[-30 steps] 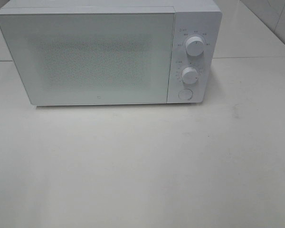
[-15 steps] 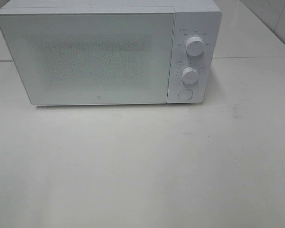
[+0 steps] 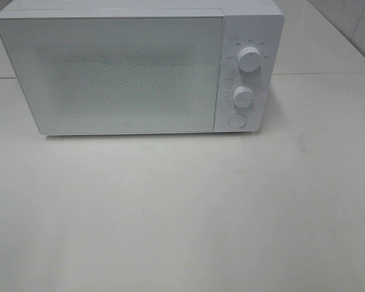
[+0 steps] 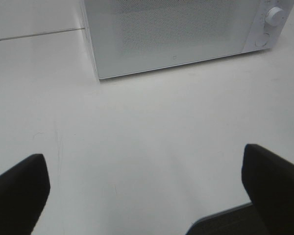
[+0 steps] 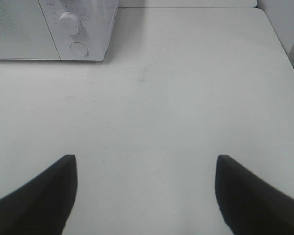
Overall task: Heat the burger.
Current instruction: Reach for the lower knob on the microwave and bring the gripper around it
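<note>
Where the exterior high view takes in the whole scene, the largest item is a white table point(image 3: 182, 213), matt and lightly scuffed, with a seam running across it level with the appliance. Item two: a white microwave oven point(image 3: 140, 7), standing at the far side of the table, left of centre, front facing the camera. Its door point(image 3: 112, 76) is shut; the speckled window panel gives no sight of the inside. Control panel point(image 3: 249, 36) at the oven's right end, bearing an upper knob point(image 3: 249, 59), a lower knob point(image 3: 243, 96) beneath it, and a round button point(image 3: 236, 120) at the bottom. Left gripper point(image 4: 143, 156): dark fingers point(image 4: 19, 196) spread wide, released, nothing between them, over bare table in front of the oven's left corner. Right gripper point(image 5: 146, 159): dark fingers point(image 5: 44, 196) likewise parted, released, holding nothing, over bare table to the right of the oven, the lower knob and button in sight ahead. Neither gripper shows in the exterior view. Burger: in none of the three views; its place cannot be told.
</note>
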`<control>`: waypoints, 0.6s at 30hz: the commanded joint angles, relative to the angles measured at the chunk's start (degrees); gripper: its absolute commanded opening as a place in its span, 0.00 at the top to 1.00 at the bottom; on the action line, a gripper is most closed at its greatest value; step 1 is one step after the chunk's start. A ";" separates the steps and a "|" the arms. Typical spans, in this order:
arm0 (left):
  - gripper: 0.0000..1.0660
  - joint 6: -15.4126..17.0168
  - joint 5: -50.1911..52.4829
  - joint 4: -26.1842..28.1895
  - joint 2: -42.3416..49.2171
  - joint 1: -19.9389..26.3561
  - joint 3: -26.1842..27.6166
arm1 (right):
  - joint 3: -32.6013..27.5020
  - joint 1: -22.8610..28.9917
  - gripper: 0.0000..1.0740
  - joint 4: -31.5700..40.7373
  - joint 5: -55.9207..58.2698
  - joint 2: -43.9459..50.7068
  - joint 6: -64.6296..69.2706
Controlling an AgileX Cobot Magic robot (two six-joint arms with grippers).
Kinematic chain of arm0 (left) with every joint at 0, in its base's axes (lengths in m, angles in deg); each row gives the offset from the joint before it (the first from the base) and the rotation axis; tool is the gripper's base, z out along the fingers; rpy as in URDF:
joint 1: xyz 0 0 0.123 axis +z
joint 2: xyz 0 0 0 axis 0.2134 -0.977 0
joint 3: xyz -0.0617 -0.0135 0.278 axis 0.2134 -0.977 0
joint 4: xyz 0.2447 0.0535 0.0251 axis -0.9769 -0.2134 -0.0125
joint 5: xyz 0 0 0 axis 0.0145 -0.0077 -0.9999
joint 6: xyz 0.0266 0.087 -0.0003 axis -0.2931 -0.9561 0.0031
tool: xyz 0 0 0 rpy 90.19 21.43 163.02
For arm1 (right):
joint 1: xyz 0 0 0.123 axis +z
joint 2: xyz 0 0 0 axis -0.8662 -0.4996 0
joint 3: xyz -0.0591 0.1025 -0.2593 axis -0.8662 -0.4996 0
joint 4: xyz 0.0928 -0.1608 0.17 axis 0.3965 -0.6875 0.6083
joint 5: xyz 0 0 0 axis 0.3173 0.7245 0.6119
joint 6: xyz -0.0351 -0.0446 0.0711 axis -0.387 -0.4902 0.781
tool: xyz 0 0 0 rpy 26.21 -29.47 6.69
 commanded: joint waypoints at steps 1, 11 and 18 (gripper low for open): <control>0.04 0.34 0.69 0.34 1.43 0.17 -0.17 | -0.06 -0.46 0.30 0.17 0.00 0.97 -0.34; 0.04 0.34 0.69 0.34 1.43 0.17 -0.17 | -0.06 -0.46 0.30 0.17 0.00 0.97 -0.34; 0.04 0.34 0.69 0.34 1.43 0.17 -0.17 | -0.06 -0.46 0.30 0.17 0.00 0.97 -0.34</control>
